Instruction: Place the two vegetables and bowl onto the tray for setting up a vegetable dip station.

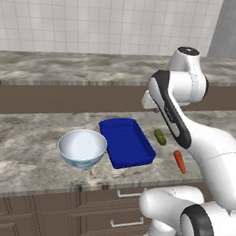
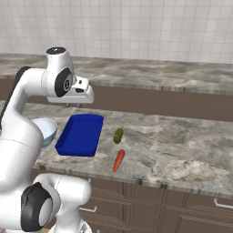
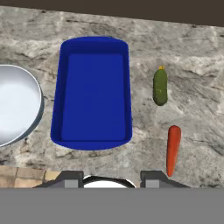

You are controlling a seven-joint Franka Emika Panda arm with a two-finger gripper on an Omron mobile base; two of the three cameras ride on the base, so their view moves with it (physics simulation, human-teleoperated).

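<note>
Left base view first: the bright blue tray is sitting on the marble counter with the deep white bowl just beside it on its left, fully in sight here, bluish-grey outside and all. The stubby dark green cucumber and the slim orange carrot are lying to the tray's right, apart from each other, and the white arm is crossing over right next to them.

Right base view: the arm is blocking most of the bowl, so just a sliver is peeking out. The veggies are showing much cleaner, though, with the cucumber farther back and the carrot nearer the counter's front edge, both off the tray.

Hand view: looking straight down, the tray is reading as a rounded rectangle with nothing in it. The tool is hovering above the counter (only its two dark tips are poking up), fingers sitting apart and gripping nothing. The bowl is getting cut off at the edge.
</note>
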